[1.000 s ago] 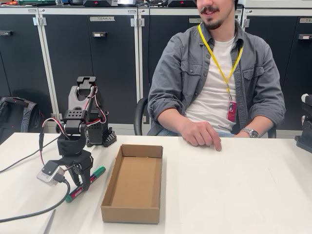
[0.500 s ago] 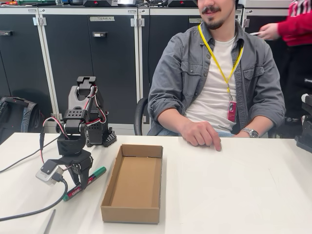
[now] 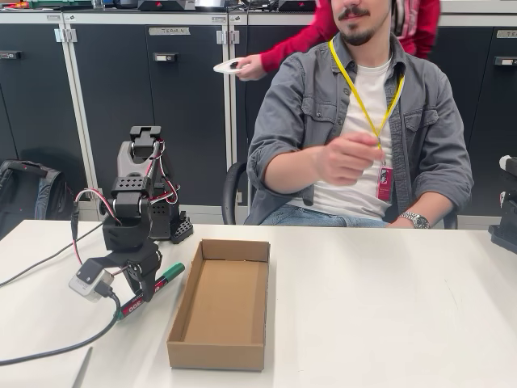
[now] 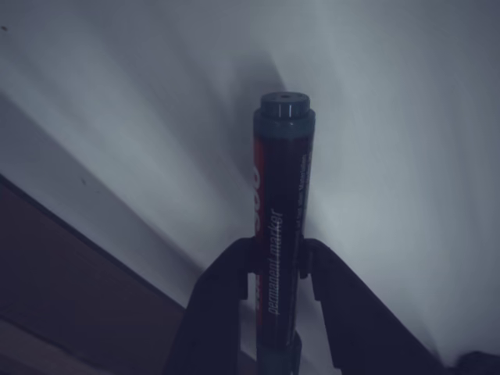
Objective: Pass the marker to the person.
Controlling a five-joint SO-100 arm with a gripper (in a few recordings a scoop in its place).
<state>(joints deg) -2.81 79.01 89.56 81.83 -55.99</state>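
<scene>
In the fixed view the black gripper grasps the green-capped, dark-barrelled marker above the white worktop, at nine o'clock from the open cardboard box, while the wrist view reads "permanent marker" on the barrel between both fingers.

The white bench carries an open cardboard box near its middle, the arm's base at ten o'clock, black cables and a thin grey stick at eight o'clock.
</scene>
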